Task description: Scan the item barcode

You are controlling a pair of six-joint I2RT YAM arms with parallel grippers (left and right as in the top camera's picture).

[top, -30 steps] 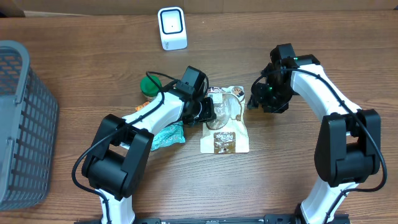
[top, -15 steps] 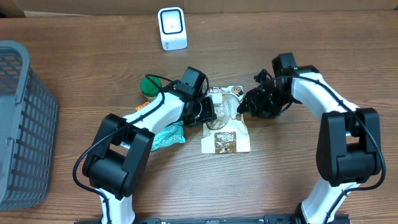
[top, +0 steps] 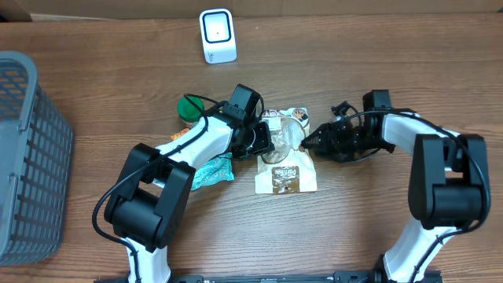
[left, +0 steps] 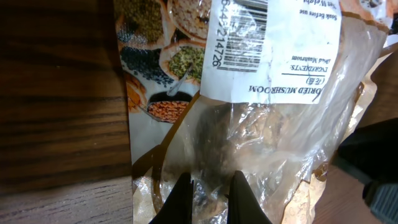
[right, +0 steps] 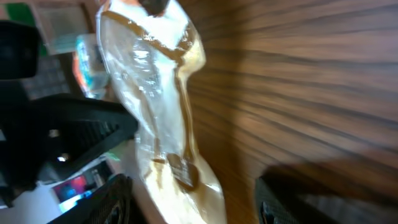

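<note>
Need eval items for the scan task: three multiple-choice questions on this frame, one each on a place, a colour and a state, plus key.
1. Where on the table is the scanner? A. left edge B. far edge C. near edge
2. Colour of the jar lid? A. red B. green C. yellow
3. Left gripper? A. open, hovering B. shut, empty C. shut on the pouch
Key: 1 B, the overhead view shows it standing by the far edge. 2 B, the lid is plainly green. 3 C, it pinches the pouch's clear film in the left wrist view.
</note>
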